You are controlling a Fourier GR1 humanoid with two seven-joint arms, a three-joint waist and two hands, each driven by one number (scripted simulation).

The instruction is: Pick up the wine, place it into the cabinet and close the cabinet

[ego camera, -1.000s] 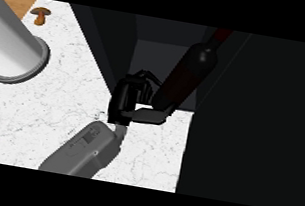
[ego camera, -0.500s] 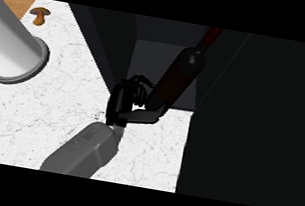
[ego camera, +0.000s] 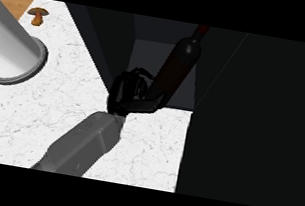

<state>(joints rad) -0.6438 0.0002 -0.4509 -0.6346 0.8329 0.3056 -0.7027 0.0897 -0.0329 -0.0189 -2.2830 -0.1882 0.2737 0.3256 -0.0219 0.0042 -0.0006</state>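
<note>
Wine [ego camera: 179,64] stands tilted inside the dark cabinet [ego camera: 113,43], its neck leaning up toward the top of the opening and its base low near the cabinet's front edge. My hand [ego camera: 132,96] is at that base, at the corner where the cabinet's left wall meets the white marbled table [ego camera: 26,114]. My fingers [ego camera: 139,75] are curled, with the thumb reaching across to the foot of the bottle, so they seem to be pinching the wine's lower end; the dark on dark makes the exact contact hard to read. My grey forearm [ego camera: 81,146] runs up from the lower edge to the hand.

Compared with a second ago, my hand has moved up and further toward the cabinet, and the bottle has gone deeper in and stands more nearly upright. Half a second ago the arm was already close to this place; since then the change is small.

A large grey cylinder [ego camera: 3,50] stands on the table's left side, unmoved, and a small brown mushroom [ego camera: 38,15] sits on the table near the wooden strip beyond it. The cabinet's door [ego camera: 271,125] fills the right side as a black slab.
</note>
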